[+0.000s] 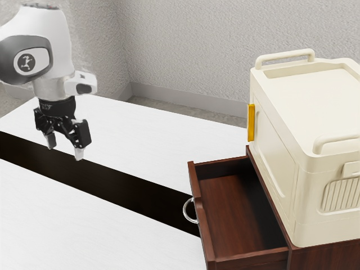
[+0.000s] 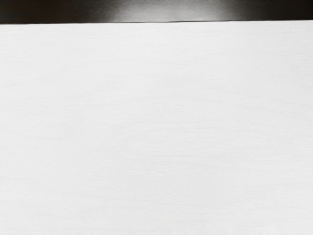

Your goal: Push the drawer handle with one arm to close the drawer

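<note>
My black gripper hangs over the white table at the exterior view's left, its fingers spread with nothing between them. Well apart from it, toward the exterior view's right, a dark reddish-brown drawer stands pulled out of its wooden cabinet. A silver ring-shaped handle is on the drawer's front, on the side facing my gripper. The drawer's inside shows bare wood.
A cream-coloured case with top handles and a yellow latch rests on the cabinet. A dark strip crosses the white table; in the wrist view a dark band borders the white surface. Walls stand behind.
</note>
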